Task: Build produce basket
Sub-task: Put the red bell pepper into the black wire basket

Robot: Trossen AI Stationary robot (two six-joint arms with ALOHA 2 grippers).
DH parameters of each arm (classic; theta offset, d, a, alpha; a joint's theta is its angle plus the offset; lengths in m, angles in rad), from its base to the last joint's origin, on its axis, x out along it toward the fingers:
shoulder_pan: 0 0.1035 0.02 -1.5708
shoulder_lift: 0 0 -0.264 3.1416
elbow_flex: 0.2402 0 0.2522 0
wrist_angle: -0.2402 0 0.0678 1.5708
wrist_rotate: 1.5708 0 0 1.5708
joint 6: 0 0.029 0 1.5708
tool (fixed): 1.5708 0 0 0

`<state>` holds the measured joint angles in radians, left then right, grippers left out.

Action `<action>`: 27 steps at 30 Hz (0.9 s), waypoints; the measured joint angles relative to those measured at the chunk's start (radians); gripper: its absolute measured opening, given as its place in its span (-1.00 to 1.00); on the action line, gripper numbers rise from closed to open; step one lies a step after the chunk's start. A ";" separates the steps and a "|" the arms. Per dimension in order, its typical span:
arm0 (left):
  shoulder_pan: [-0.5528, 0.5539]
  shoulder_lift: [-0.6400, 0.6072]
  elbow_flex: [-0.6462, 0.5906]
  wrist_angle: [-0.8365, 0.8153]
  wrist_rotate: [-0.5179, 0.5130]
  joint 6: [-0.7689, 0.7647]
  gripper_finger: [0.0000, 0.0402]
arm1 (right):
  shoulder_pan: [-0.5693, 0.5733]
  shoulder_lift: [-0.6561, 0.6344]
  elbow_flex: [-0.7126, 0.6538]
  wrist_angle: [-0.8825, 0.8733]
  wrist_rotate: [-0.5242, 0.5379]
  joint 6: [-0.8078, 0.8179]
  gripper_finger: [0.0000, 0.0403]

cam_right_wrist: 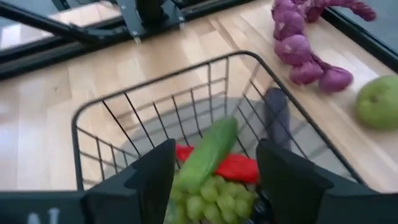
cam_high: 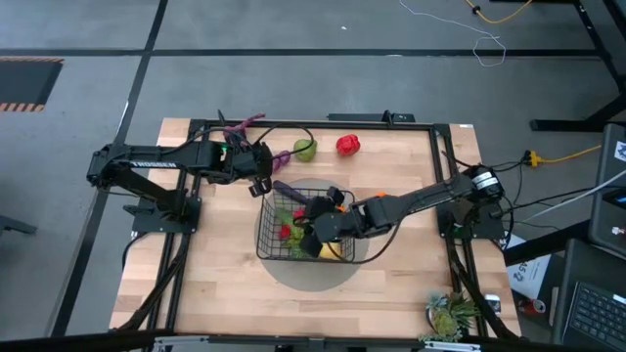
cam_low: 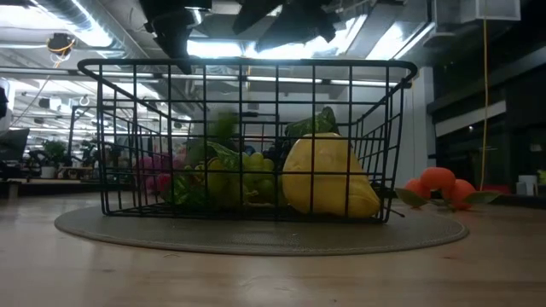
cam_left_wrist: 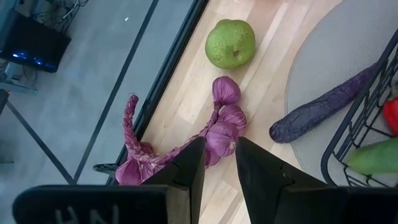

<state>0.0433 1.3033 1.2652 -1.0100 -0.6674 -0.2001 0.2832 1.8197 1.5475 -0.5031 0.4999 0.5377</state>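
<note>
The black wire basket (cam_high: 277, 244) stands on a round grey mat (cam_high: 313, 276). In it I see a green cucumber (cam_right_wrist: 208, 152) lying on green grapes (cam_right_wrist: 217, 190), a red piece (cam_right_wrist: 239, 167) and a yellow fruit (cam_low: 328, 175). My right gripper (cam_right_wrist: 214, 171) hangs open over the basket, its fingers apart on either side of the cucumber. My left gripper (cam_left_wrist: 219, 158) is partly open high above the purple string of bulbs (cam_left_wrist: 221, 127), which lies on the table by the far left edge. A green pear (cam_left_wrist: 230, 42) and a red pepper (cam_high: 347, 145) rest on the table beyond the basket.
A dark purple long vegetable (cam_left_wrist: 323, 106) lies on the mat against the basket's far-left wall. Oranges (cam_low: 439, 183) sit on the table to the right of the basket. A spiky potted plant (cam_high: 450, 315) stands at the near right corner. The table's far edge rail (cam_high: 323, 122) is close behind the string.
</note>
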 joint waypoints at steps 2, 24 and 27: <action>0.000 0.000 0.000 0.000 0.000 0.000 -0.57 | 0.000 -0.028 0.011 -0.082 0.001 0.002 0.11; 0.000 0.000 0.000 0.044 0.000 -0.003 -0.57 | -0.377 -0.087 0.292 -1.004 0.337 0.014 0.12; 0.000 0.000 0.000 0.044 0.000 -0.003 -0.57 | -0.541 -0.082 0.263 -0.863 0.245 -0.225 0.12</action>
<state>0.0433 1.3029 1.2652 -0.9655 -0.6674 -0.2031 -0.2574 1.7373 1.8108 -1.3661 0.7446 0.3124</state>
